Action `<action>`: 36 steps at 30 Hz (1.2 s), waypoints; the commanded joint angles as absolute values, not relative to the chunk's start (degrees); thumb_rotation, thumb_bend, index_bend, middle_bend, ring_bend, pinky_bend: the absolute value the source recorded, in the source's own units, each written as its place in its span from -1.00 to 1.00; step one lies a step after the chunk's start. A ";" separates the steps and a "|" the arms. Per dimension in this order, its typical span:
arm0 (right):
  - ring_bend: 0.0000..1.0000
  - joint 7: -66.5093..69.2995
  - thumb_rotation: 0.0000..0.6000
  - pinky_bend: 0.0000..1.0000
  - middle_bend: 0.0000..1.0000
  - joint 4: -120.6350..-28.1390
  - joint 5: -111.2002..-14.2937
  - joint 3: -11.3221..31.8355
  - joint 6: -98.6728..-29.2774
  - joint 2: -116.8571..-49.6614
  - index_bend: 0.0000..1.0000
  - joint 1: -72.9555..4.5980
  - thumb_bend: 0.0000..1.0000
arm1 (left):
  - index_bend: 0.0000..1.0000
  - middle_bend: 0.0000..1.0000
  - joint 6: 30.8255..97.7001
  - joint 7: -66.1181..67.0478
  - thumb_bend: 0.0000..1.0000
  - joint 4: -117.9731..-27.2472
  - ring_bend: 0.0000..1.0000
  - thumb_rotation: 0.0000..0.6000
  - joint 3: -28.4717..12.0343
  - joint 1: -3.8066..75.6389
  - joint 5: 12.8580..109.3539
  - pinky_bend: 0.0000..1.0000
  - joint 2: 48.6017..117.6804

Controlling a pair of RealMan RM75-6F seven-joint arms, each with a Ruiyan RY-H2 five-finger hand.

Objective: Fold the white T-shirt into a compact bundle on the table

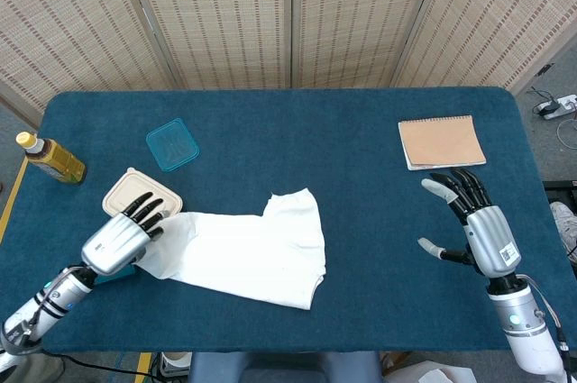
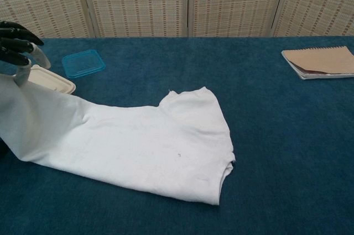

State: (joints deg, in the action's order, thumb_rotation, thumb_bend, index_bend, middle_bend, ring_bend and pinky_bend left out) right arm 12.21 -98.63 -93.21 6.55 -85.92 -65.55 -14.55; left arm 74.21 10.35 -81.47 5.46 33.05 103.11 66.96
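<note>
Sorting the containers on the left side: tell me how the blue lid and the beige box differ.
The blue lid is a flat, translucent teal square; the beige box is opaque, cream and taller, with rounded corners. The lid lies apart from everything, farther back on the table; the box sits nearer, with the left hand and the white T-shirt at its front edge. Both rest flat on the blue cloth.

The left robot hand covered the T-shirt's end near the table's left edge, so its grip there could not be made out. In the chest view that hand was cut off by the frame's left edge, and the right robot hand was absent.
</note>
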 commanded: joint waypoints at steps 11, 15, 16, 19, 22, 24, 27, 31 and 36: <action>-0.93 14.57 1.00 -0.97 -0.69 -96.74 -91.94 6.66 -86.77 -64.79 -0.61 -13.51 -0.86 | 0.52 -0.43 55.78 36.14 -0.06 -99.44 -0.72 1.00 -2.72 40.33 90.75 -0.85 74.44; -0.93 15.28 1.00 -0.97 -0.69 -96.31 -91.71 6.78 -87.37 -64.37 -0.61 -13.06 -0.86 | 0.52 -0.43 53.42 44.49 -0.06 -102.53 -0.72 1.00 -4.87 41.66 84.76 -0.86 77.08; -0.93 15.46 1.00 -0.97 -0.69 -96.19 -91.63 6.77 -87.45 -64.27 -0.61 -12.94 -0.86 | 0.52 -0.43 53.18 46.08 -0.06 -103.06 -0.72 1.00 -5.31 41.99 83.52 -0.86 77.82; -0.93 16.25 1.00 -0.97 -0.69 -95.74 -91.38 6.79 -87.84 -64.14 -0.61 -12.56 -0.86 | 0.53 -0.43 52.73 51.42 -0.06 -104.37 -0.72 1.00 -6.43 43.14 79.35 -0.86 80.38; -0.93 17.06 1.00 -0.97 -0.69 -95.16 -91.12 6.80 -88.29 -63.96 -0.60 -12.10 -0.86 | 0.53 -0.43 52.22 56.90 -0.06 -105.18 -0.72 1.00 -6.74 44.73 75.53 -0.87 83.16; -0.93 17.46 1.00 -0.97 -0.69 -94.82 -90.90 6.87 -88.63 -63.89 -0.60 -11.82 -0.86 | 0.53 -0.43 52.17 60.26 -0.06 -105.32 -0.72 1.00 -6.53 45.62 73.66 -0.87 84.70; -0.93 18.24 1.00 -0.97 -0.69 -94.32 -90.50 6.90 -88.90 -63.77 -0.60 -11.41 -0.86 | 0.53 -0.43 52.61 65.25 -0.06 -105.51 -0.72 1.00 -6.32 47.11 70.40 -0.87 87.56; -0.93 19.03 1.00 -0.97 -0.69 -93.69 -90.34 6.85 -89.09 -63.61 -0.60 -11.02 -0.86 | 0.53 -0.43 53.70 70.27 -0.06 -104.65 -0.72 1.00 -6.23 49.21 66.73 -0.87 91.55; -0.93 19.58 1.00 -0.97 -0.69 -93.21 -90.03 6.96 -89.25 -63.50 -0.60 -10.69 -0.86 | 0.53 -0.43 55.55 73.64 -0.06 -103.23 -0.72 1.00 -6.77 51.34 62.91 -0.87 95.53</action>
State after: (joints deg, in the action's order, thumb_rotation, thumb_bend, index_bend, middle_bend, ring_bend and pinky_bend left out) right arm 19.56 -93.24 -90.06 6.93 -89.23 -63.50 -10.72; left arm 54.73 72.76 -103.93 -6.47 50.37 64.13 94.25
